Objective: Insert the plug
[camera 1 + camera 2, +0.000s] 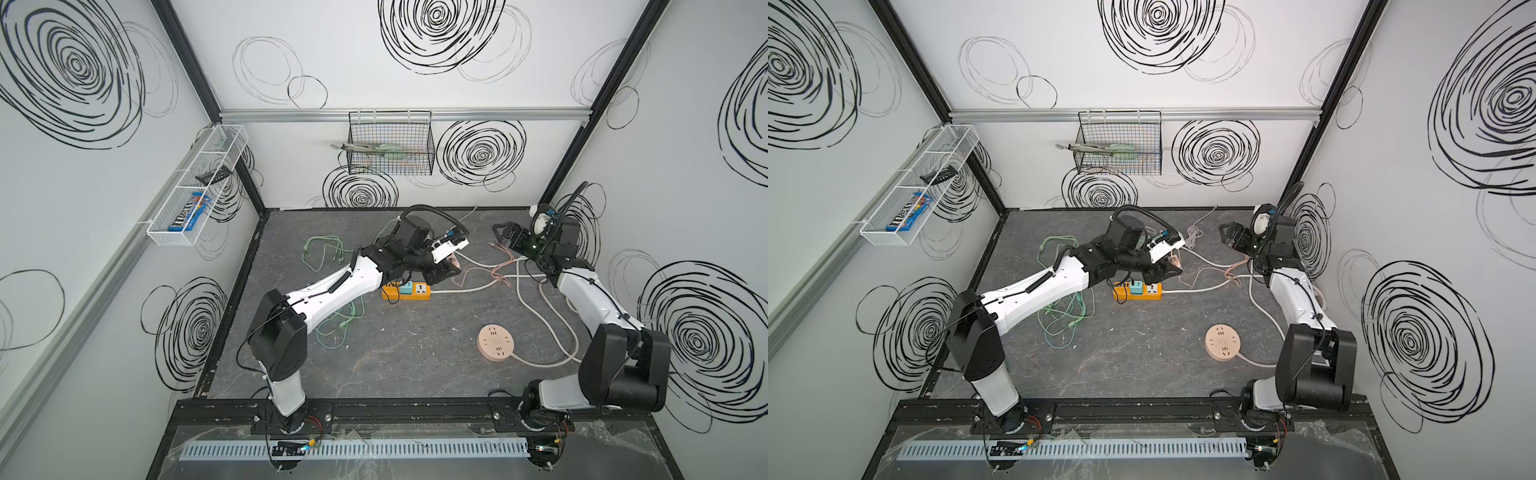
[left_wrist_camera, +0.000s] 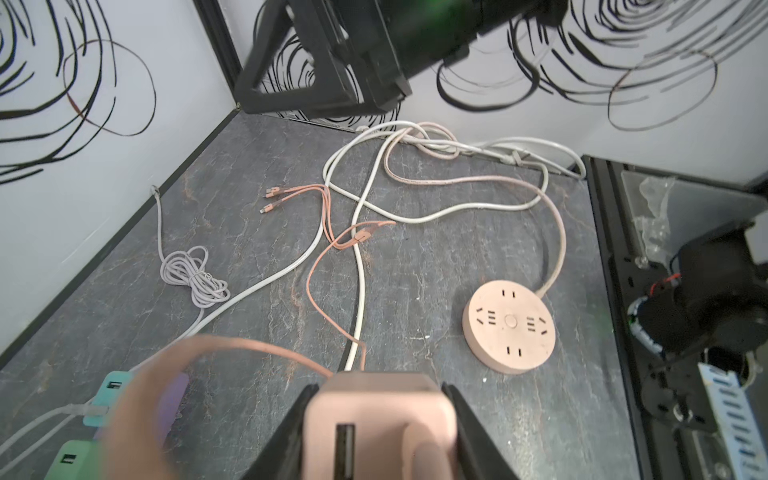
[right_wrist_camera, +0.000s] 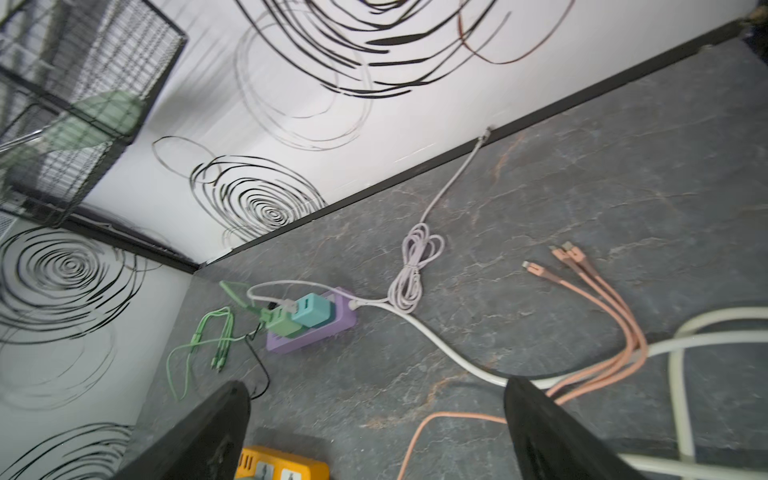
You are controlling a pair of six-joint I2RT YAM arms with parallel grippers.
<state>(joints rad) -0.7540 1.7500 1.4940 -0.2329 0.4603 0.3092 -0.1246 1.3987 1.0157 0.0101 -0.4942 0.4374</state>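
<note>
The left gripper (image 2: 378,399) is clamped on a pink plug (image 2: 415,415), mid-table beside the right end of the orange power strip (image 1: 405,289). It looks light, rigid and smooth, best pinched on its flat flanks, though its soft cable (image 2: 309,286) may tug. The right gripper (image 1: 504,237), at the far right, gapes wide and is empty.
</note>
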